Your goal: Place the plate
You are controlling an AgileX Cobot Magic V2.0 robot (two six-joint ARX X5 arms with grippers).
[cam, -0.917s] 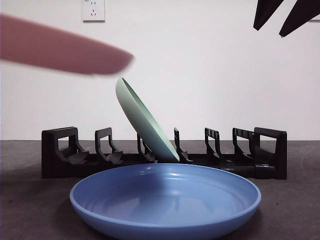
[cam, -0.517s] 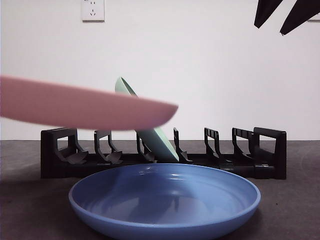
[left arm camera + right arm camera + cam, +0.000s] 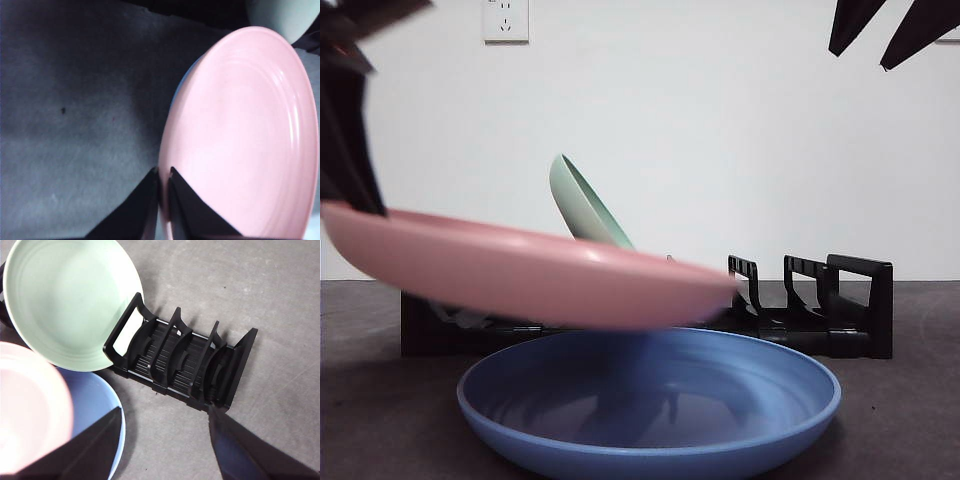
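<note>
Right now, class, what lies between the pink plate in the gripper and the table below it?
In the front view, the blue plate lies on the table under the pink plate, which the left gripper holds by its rim.

Pink plate (image 3: 535, 275) spans left to centre of frame, nearly flat, tilted slightly down to the right, blurred. Dark gripper (image 3: 345, 110) at upper left meets its left rim. Blue plate (image 3: 650, 415) sits below it in the foreground. Green plate (image 3: 582, 205) leans in the black rack (image 3: 820, 305) behind. Two black tips (image 3: 885, 30) at upper right.
</note>
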